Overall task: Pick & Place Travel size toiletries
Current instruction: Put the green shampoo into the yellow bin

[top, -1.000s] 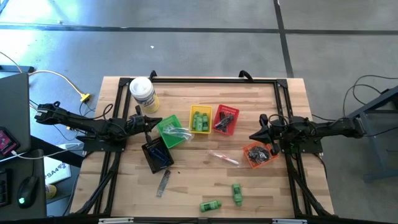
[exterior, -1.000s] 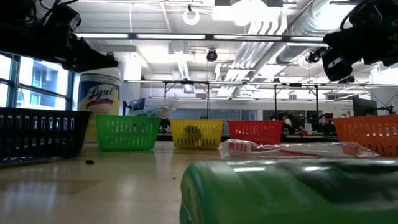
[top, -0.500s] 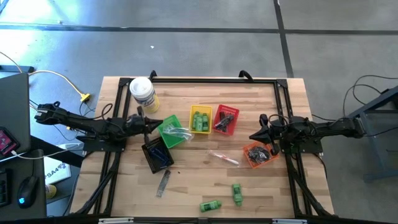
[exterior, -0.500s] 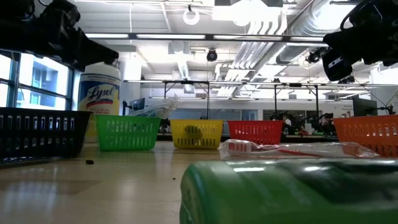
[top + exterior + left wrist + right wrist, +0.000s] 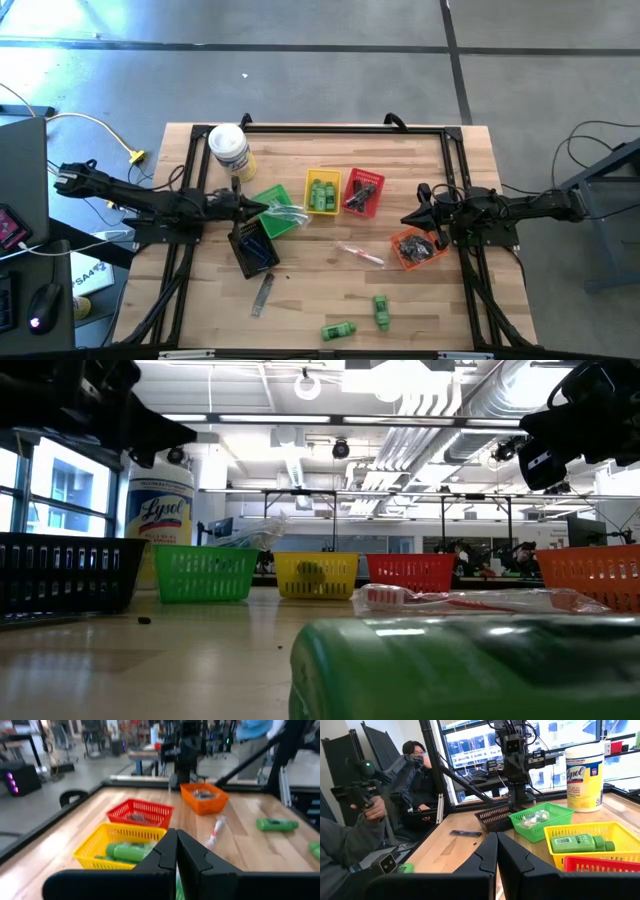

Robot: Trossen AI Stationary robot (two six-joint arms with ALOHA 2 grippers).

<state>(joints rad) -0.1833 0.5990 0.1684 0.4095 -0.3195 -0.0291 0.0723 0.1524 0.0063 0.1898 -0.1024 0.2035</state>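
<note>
High view showing sorting partly done: green mini bottles (image 5: 322, 193) lying in the yellow basket (image 5: 322, 176), dark items filling the red basket (image 5: 378, 196), small pieces sitting in the orange basket (image 5: 398, 258), clear pieces resting in the green basket (image 5: 262, 199), dark blue items lying in the black basket (image 5: 236, 247). Remaining loose on the desk (image 5: 440, 320): two green bottles (image 5: 381, 311) near the front edge, a wrapped white-and-red stick (image 5: 359, 254) between the black and orange baskets, and a grey comb (image 5: 263, 293) just in front of the black basket. Left tool (image 5: 258, 206) hovering over the near edge of the green basket, fingers pressed together and carrying nothing, as confirmed in the left wrist view (image 5: 176, 851). Right tool (image 5: 410, 217) waiting just above the orange basket, fingers likewise closed and empty (image 5: 497, 851). Standing at the back left corner, clear of the loose items: a white canister (image 5: 230, 151) with yellow label. Crowding the middle of the desk: the five baskets, leaving the front items open to approach. Visible beyond the desk in the right wrist view: a seated person (image 5: 415, 775).
</note>
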